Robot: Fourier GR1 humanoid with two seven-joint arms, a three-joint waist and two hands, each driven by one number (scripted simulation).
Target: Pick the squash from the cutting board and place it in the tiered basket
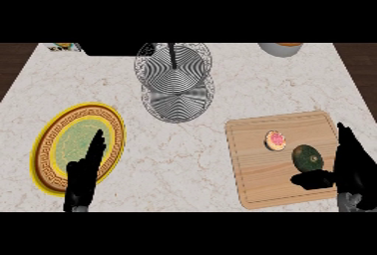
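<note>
Approach stage of the pick. The right hand point(352, 164) is spread wide and holds nothing. The dark green squash point(307, 157) lies on the cutting board point(254, 174) in the gap between the thumb and the straight fingers; contact cannot be told. A pink-topped pastry point(276, 140) sits just beyond the squash. The tiered basket point(177, 102) stands well away, ahead and to this hand's left. The next move calls for closing round the squash alone, then lifting. The left hand point(83, 177) rests open over a patterned plate point(44, 149).

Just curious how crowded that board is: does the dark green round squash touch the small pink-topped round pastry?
Apart. The head view shows bare wooden cutting board between the dark green squash and the pink-topped pastry.
</note>
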